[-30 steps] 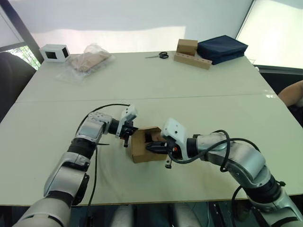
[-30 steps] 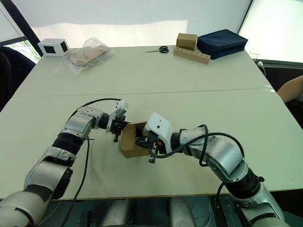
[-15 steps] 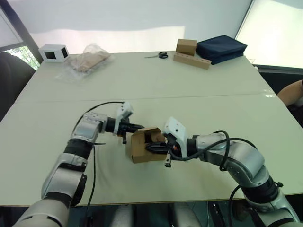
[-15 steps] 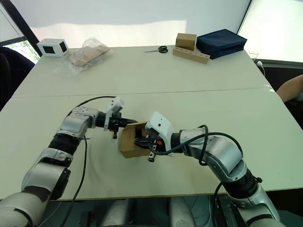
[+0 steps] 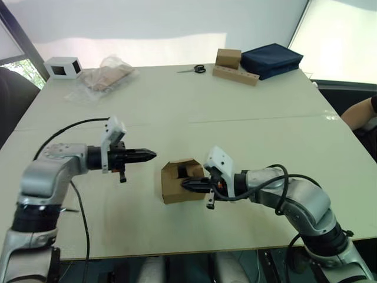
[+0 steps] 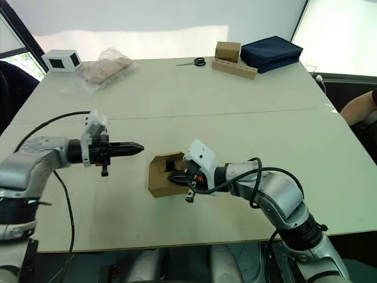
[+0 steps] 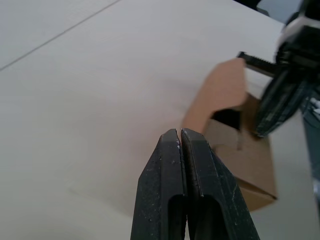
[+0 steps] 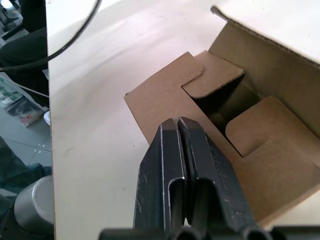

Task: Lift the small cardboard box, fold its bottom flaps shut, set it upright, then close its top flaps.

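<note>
A wide pale bench (image 5: 235, 135) carries everything. At its far edge lie a dark blue case (image 5: 271, 59), a tan box on a long wooden strip dotted with holes (image 5: 235, 69), a crumpled clear plastic bag (image 5: 105, 76), a white box with a black window (image 5: 62, 67) and a pair of scissors (image 5: 194, 69). Near the front middle of the bench rests the small cardboard box (image 5: 178, 181), standing on end with its open end turned up; the flaps at that end are partly folded in, leaving a dark gap between them. The right tool (image 5: 189, 184) is at that open end, its two black fingers pressed together, holding nothing, with the tips at the flaps. The left tool (image 5: 148, 155) hangs above the bench, apart from the box on its left side and pointing toward it, fingers likewise squeezed together on nothing.
</note>
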